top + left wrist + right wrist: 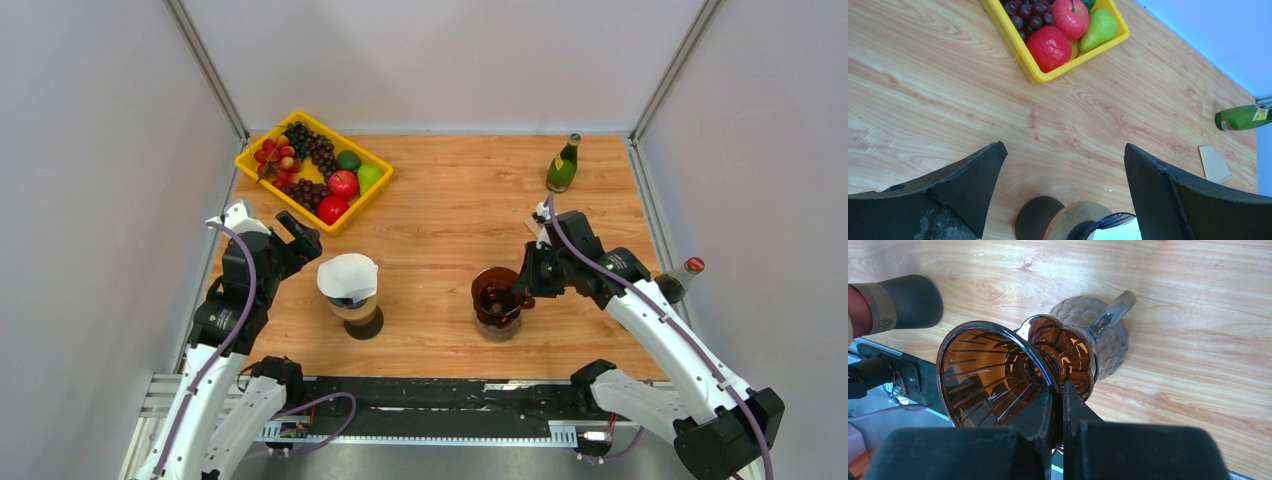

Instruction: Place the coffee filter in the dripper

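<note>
From above, the dripper (pixel 497 298), an amber glass cone, sits right of centre on the wooden bench (pixel 450 200), and the right jaws are clamped on the right side of its rim. The white paper filter (pixel 348 275) sits opened out on top of a dark-footed stand (pixel 365 325), well to the left of the dripper and apart from it. The left jaws hang apart, holding nothing, farther left of the dripper, just past the filter. A yellow tray (pixel 365 203) of fruit lies back and far left of the dripper. A green bottle (pixel 561 168) stands back and to its right, and a red-capped bottle (pixel 682 275) stands farther to its right at the bench edge. In the left wrist view the dripper is out of frame. The two black fingers (pixel 973 180) stand wide apart over bare wood, with the stand's dark foot and wooden collar at the bottom edge. The tray with its red apples (pixel 1049 47) is at the top, and a tan paper piece (pixel 1214 164) lies flat on the bench. In the right wrist view the fingers (pixel 1040 412) are pressed together on the dripper's thin rim, one inside the ribbed cone and one outside. The dripper's narrow end meets the mouth of a clear glass jug (pixel 1108 340) with a handle. Whether the cone stands upright or tipped I cannot tell.
</note>
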`<state>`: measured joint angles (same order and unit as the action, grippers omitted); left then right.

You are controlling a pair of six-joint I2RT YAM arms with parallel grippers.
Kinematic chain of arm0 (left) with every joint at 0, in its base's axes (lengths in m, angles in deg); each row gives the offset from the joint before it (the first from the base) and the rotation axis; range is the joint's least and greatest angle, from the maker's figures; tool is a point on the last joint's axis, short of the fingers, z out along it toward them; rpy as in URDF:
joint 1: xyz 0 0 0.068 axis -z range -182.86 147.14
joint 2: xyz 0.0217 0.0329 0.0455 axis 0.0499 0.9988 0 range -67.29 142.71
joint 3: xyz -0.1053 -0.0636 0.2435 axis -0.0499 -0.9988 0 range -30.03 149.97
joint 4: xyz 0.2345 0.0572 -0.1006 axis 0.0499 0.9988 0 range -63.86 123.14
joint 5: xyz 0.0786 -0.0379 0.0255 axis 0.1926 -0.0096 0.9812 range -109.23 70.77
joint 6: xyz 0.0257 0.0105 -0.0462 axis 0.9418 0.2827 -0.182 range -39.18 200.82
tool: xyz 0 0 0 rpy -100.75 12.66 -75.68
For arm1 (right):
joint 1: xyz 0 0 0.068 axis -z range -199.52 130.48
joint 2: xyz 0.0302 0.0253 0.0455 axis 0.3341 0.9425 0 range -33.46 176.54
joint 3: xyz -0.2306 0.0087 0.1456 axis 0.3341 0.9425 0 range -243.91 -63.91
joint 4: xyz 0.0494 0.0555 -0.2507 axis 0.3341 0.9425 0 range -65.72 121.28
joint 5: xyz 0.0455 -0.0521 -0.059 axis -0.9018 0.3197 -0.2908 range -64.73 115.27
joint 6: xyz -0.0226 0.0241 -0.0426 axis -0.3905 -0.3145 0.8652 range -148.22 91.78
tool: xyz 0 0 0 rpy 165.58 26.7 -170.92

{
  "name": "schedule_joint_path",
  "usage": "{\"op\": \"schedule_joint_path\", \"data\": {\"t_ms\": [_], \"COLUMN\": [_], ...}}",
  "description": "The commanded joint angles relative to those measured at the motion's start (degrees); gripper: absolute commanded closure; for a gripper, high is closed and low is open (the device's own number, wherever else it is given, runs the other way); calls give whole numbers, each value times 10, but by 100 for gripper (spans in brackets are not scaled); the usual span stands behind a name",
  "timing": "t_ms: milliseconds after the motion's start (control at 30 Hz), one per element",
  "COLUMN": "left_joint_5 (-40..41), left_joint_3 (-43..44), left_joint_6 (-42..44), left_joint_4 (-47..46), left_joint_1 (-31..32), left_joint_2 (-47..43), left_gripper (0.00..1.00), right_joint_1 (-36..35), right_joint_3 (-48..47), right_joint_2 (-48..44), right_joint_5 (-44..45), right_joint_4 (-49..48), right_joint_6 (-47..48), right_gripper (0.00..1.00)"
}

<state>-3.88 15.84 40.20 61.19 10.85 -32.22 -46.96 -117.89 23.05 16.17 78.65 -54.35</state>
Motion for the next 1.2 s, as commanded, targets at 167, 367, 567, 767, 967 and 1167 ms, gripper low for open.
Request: {"op": "schedule_joint_path", "data": {"t_ms": [167, 367, 567, 767, 967, 1167], "left_joint_5": [16, 17, 20, 25, 28, 26], "left_joint_3": [27, 29, 31, 38, 37, 33], "left_joint_6": [8, 9, 10, 12, 12, 13], "left_joint_4": [2, 2, 2, 5, 5, 3], "left_joint_1": [-4, -4, -4, -4, -4, -4], "left_joint_2": [-8, -7, -5, -5, -5, -6], "left_gripper": [0, 0, 0, 0, 0, 0], "right_joint_1": [9, 10, 10, 10, 10, 11], "right_joint_3": [-28, -33, -39, -74, -130, -181], "right_joint_2": [-2, -2, -2, -7, -6, 23], "right_joint_5": [18, 26, 31, 46, 101, 206], "right_joint_4": [49, 53, 54, 57, 55, 45], "right_joint_6": [-22, -23, -23, -17, -10, -27], "right_gripper": [87, 72, 58, 36, 7, 0]}}
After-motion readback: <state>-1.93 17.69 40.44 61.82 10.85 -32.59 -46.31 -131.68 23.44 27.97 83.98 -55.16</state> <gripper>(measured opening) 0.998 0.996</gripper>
